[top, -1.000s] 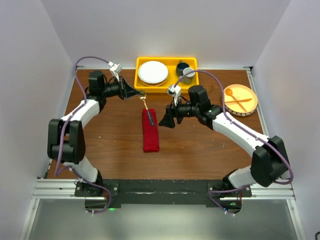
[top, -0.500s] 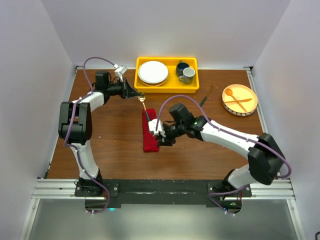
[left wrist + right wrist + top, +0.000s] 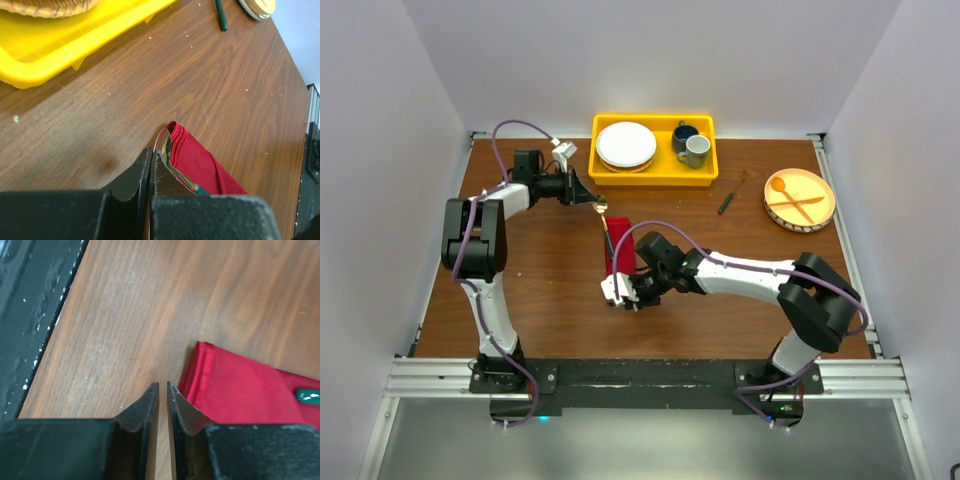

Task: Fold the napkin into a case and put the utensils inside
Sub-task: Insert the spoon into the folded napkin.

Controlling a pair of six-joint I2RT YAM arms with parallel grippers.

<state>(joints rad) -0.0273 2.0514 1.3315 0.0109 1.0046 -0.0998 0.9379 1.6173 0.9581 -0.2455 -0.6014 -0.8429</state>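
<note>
1. The case (image 3: 623, 255) lies mid-table as a narrow red strip of folded cloth. Its length runs from the yellow tray's side toward the arm bases, and its near end is hidden under the right arm.
2. A gold spoon (image 3: 602, 208) is held over the case. Its round bowl sticks out past the far end and its dark teal handle slopes down to the cloth. In the right wrist view the handle's tip (image 3: 307, 396) shows on the red fabric (image 3: 235, 390).
3. The left gripper (image 3: 590, 196) is at the spoon's bowl with its fingers pressed together. In the left wrist view the bowl (image 3: 164, 145) stands on edge against the fingertips (image 3: 151, 160), just off the case's corner (image 3: 200, 165). The bowl is pinched.
4. The right gripper (image 3: 628, 298) is low at the case's near end. In its wrist view the tips (image 3: 162, 390) stand only a narrow slit apart, with bare wood showing between them. They hold nothing and sit just beside the cloth's corner, not on it.
5. The yellow tray (image 3: 655, 178) stands at the far edge of the table (image 3: 540, 290). It holds white plates (image 3: 626, 146), a grey mug (image 3: 695, 150) and a dark blue cup (image 3: 683, 132).
6. To the right, a dark green stick-like item (image 3: 727, 198) lies on the wood. Beyond it is a round plate (image 3: 825, 215) carrying wooden cutlery.
</note>
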